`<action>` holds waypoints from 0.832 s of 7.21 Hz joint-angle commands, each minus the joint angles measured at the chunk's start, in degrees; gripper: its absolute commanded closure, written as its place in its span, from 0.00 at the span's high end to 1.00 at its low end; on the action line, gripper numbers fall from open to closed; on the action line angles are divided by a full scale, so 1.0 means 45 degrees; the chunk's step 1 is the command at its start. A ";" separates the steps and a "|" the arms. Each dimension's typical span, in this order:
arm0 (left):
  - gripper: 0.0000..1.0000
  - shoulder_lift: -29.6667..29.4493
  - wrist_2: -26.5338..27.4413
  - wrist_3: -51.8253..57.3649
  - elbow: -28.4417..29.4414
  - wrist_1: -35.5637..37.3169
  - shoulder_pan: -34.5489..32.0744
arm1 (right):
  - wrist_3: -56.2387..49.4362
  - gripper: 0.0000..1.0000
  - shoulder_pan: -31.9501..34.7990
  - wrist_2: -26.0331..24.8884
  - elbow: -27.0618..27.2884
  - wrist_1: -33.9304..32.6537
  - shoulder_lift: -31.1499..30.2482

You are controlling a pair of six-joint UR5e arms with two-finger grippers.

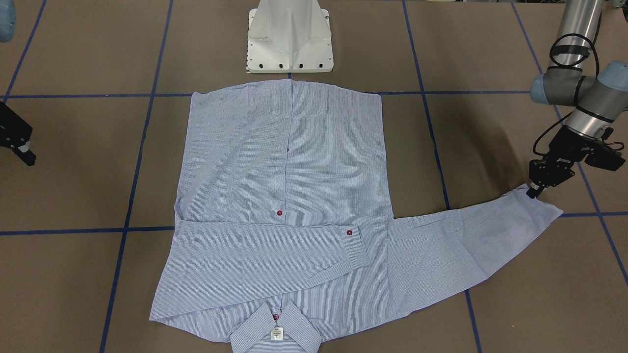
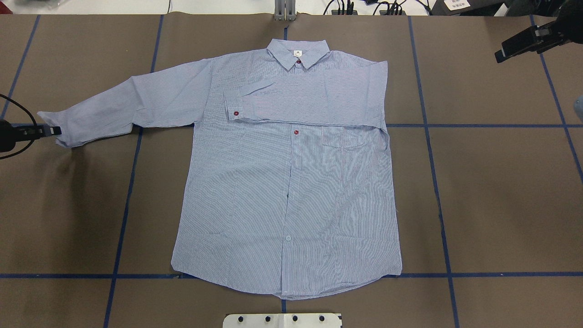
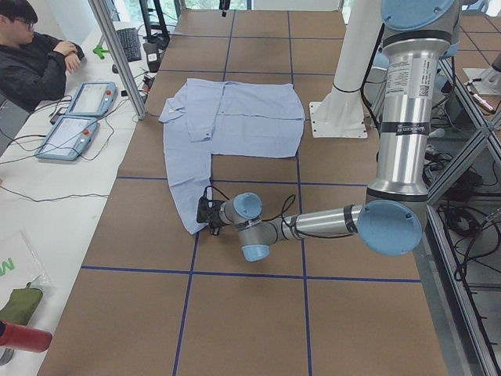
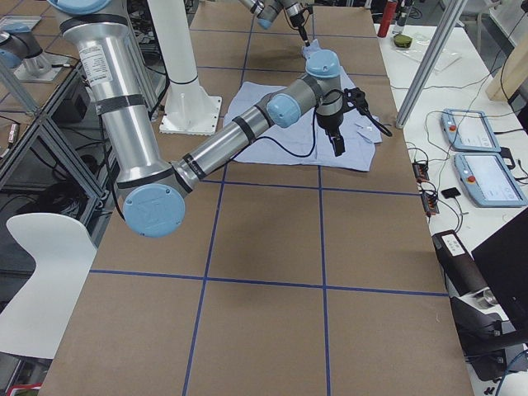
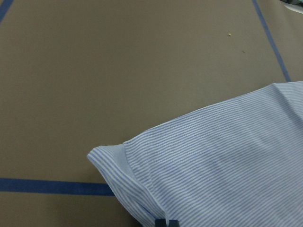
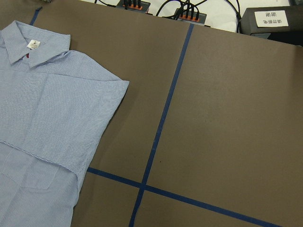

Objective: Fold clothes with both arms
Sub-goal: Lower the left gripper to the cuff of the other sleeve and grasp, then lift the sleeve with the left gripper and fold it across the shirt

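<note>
Operator: State task progress, from the robot's left side to its right.

Technician: The shirt [image 2: 282, 205] lies flat and front-up on the table [image 2: 501, 205], with the collar [image 2: 298, 51] at the far edge. The left sleeve [image 2: 136, 102] is stretched out sideways, clear of the body panel; it is not yet folded. The right sleeve [image 2: 309, 100] lies folded across the chest, its cuff well past the button placket. Judgement: one sleeve fold is complete. The second sleeve fold and the body folds are outstanding.

Operator: State the arm poses in the same order.

Technician: The left arm reaches low over the table, forearm nearly level. The left gripper [image 2: 57, 131] sits at the corner of the outstretched cuff [image 2: 59, 125]; its fingers are closed on the cuff edge, and the wrist view shows that corner slightly raised off the surface. The right gripper [image 2: 501, 54] hangs above bare table at the far right, well apart from the shirt and holding nothing. Its fingers are wide apart.
</note>
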 commanded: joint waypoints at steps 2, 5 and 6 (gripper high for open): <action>0.00 -0.1894 -0.0282 0.0000 -0.3003 0.5742 0.0018 | 0.0002 1.00 -0.0019 -0.0019 0.0001 0.0000 -0.0003; 0.00 -0.5855 -0.0087 0.0020 -0.2877 0.8351 0.1167 | 0.0002 1.00 -0.0019 -0.0019 -0.0038 0.0000 -0.0003; 0.00 -0.6681 0.0224 0.0001 -0.2894 0.8922 0.1325 | 0.0002 1.00 -0.0019 -0.0019 -0.0038 0.0000 -0.0003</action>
